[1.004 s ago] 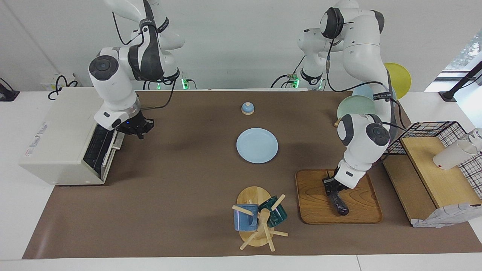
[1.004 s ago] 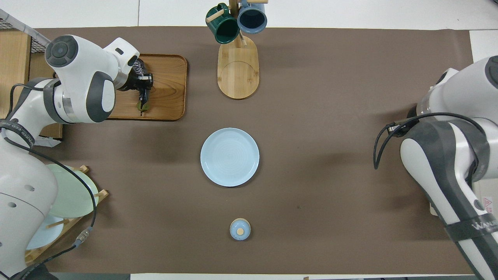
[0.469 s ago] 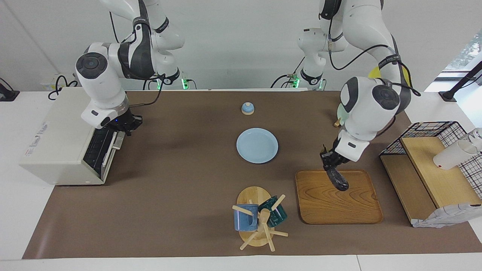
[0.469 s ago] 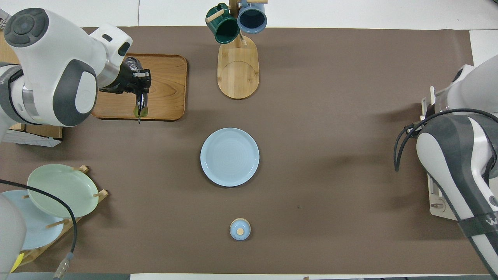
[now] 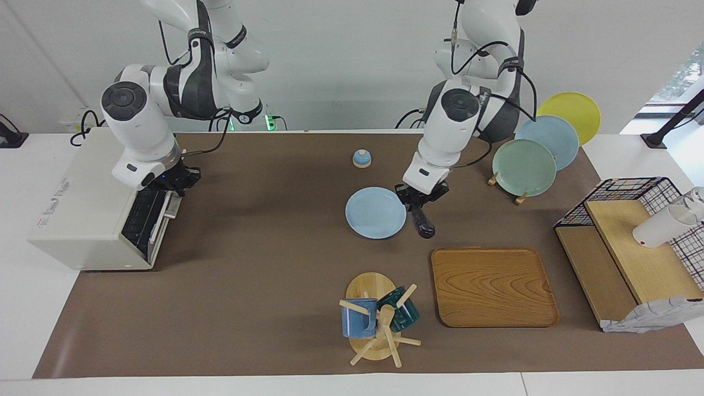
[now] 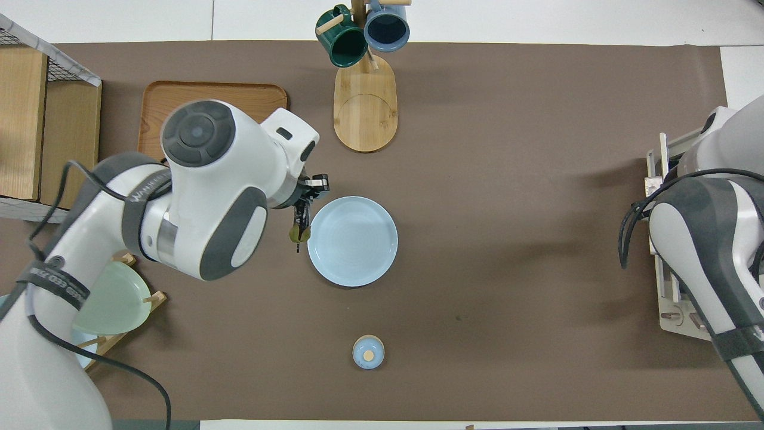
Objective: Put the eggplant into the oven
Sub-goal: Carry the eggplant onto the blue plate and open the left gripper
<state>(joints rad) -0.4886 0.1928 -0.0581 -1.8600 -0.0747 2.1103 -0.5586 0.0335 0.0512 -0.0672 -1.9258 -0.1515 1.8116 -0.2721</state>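
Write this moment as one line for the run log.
left gripper: shut on eggplant, beside blue plate | right gripper: shut, at oven door | tray: bare

You see a pale blue plate [image 5: 375, 212] at mid-table, a small blue lidded knob [image 5: 361, 158] nearer the robots, a mug tree [image 5: 379, 324] beside a bare wooden tray [image 5: 492, 286], and a dish rack [image 5: 542, 144] holding three plates.

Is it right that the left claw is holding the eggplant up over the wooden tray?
Not quite. The left claw does hold the eggplant up, but beside the light blue plate, not over the wooden tray; the facing view shows it.
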